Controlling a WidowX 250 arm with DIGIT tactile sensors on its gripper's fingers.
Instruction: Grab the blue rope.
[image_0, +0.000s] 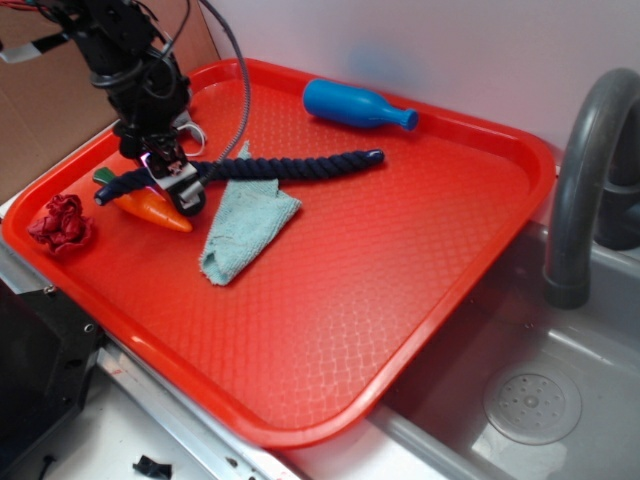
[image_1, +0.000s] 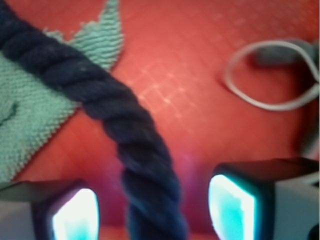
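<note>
The blue rope (image_0: 290, 165) is a dark navy twisted cord lying across the back left of the red tray (image_0: 400, 300), partly over a teal cloth (image_0: 245, 225). My gripper (image_0: 170, 185) is lowered over the rope's left part, close to the tray. In the wrist view the rope (image_1: 120, 110) runs down between the two fingers, and the gripper (image_1: 155, 210) is open. Red tray shows on both sides between the rope and the glowing pads (image_1: 232, 205). The rope's left end lies beside an orange carrot toy (image_0: 150, 207).
A bright blue plastic bottle (image_0: 355, 103) lies at the tray's back edge. A crumpled dark red thing (image_0: 60, 222) sits at the left rim. A grey faucet (image_0: 580, 190) and sink (image_0: 540, 400) are to the right. A grey cable loop (image_1: 270, 75) lies on the tray.
</note>
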